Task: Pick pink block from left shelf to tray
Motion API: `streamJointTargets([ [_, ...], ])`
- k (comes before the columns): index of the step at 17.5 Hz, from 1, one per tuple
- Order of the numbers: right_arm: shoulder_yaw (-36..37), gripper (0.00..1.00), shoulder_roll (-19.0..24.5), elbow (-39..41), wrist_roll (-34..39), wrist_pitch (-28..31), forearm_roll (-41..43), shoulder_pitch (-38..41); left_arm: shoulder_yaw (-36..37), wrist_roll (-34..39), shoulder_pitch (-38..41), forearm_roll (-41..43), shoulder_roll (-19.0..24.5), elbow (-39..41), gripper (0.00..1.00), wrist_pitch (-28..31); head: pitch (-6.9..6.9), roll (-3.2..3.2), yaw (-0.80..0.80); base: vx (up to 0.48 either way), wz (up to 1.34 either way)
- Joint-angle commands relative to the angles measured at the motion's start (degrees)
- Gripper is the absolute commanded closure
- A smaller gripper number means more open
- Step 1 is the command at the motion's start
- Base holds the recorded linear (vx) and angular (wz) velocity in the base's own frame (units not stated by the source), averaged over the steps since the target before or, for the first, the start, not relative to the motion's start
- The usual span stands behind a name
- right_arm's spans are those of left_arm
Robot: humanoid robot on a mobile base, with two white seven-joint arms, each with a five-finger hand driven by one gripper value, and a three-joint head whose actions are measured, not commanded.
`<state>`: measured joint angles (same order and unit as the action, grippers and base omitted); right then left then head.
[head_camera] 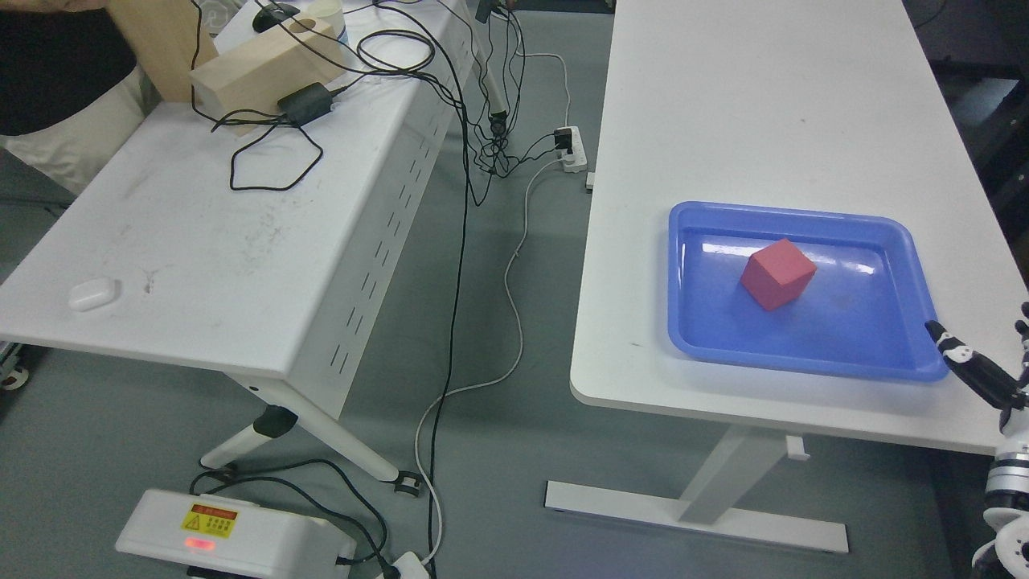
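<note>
- Grey flooring [514, 450] runs between two white tables, with black and white cables [466, 241] trailing along it to a power strip [569, 149] at about 12 o'clock.
- Right table [723, 104]: carries a blue tray [924, 354] with a raised rim, set near the middle of its near edge.
- Pink block [777, 274]: a cube of reddish-pink colour, matte, three faces visible — it rests inside the tray, slightly toward 10 o'clock of the tray's centre, turned corner-on to the camera and touching no wall.
- Right hand [985, 374]: enters at the frame's 4 o'clock edge, just beside the tray's near right corner; one dark finger points toward the tray, holding nothing. Most of the hand is cut off by the frame, so its overall posture cannot be told.
- Left table [201, 241]: holds a wooden block [257, 72] at 11 o'clock, a black adapter [305, 102] against it, and a small white case [93, 293] at 9 o'clock.
- White unit [233, 535] with a yellow warning label sits on the floor at 7 o'clock.
</note>
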<state>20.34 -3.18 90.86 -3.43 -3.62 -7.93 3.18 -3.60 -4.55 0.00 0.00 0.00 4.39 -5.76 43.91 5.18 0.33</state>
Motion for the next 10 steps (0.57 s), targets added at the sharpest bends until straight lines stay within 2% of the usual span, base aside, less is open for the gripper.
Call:
streamJointTargets([
  [1,-0.12,0.0,-0.07,-0.51,0.18,0.01,0.11,-0.1,0.0,-0.02,0.53,0.09,1.0,0.0,0.0,-0.05,0.0,0.0,0.0,-0.057,-0.29],
  [7,-0.3,0.0,-0.07,-0.6,0.36,0.01,0.2,-0.11,0.0,-0.02,0.53,0.09,1.0,0.0,0.0,-0.05,0.01,0.0,0.0,-0.111,-0.35],
  [10,-1.0,0.0,-0.07,-0.6,6.74,-0.07,2.12,-0.11,0.0,-0.02,0.53,0.09,1.0,0.0,0.0,-0.05,0.01,0.0,0.0,-0.15,-0.42],
])
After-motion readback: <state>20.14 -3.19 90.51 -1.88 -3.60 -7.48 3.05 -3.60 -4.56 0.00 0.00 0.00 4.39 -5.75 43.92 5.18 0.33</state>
